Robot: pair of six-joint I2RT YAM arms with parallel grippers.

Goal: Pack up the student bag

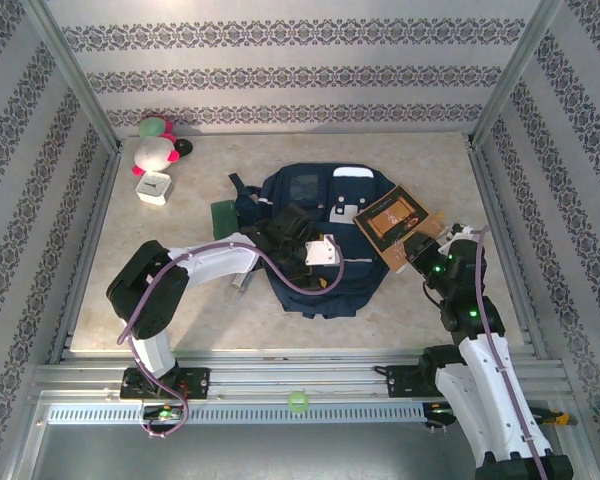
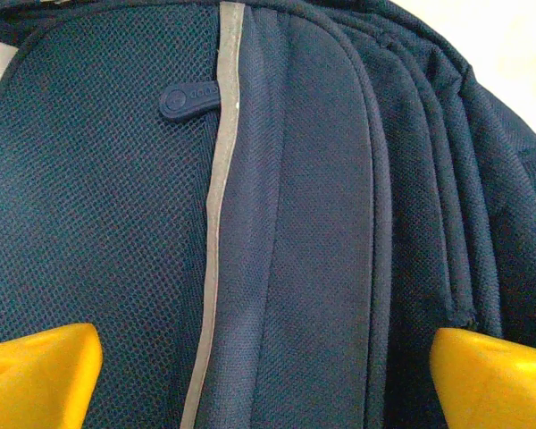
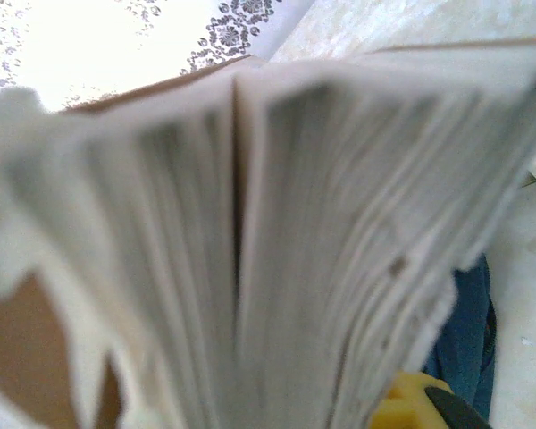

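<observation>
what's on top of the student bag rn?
The left claw, open, hangs over the student bag middle; a brown book in the right claw overlaps its right edge. Fabric beneath both and the bag's inside are hidden.

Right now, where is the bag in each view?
Top external: bag at the centre, on the table.
Left wrist: bag close up, a pale stripe running down it.
Right wrist: bag a blue sliver at lower right, behind the book.
Shared landmark: pale table at top right in left wrist, table at right edge in right wrist.
</observation>
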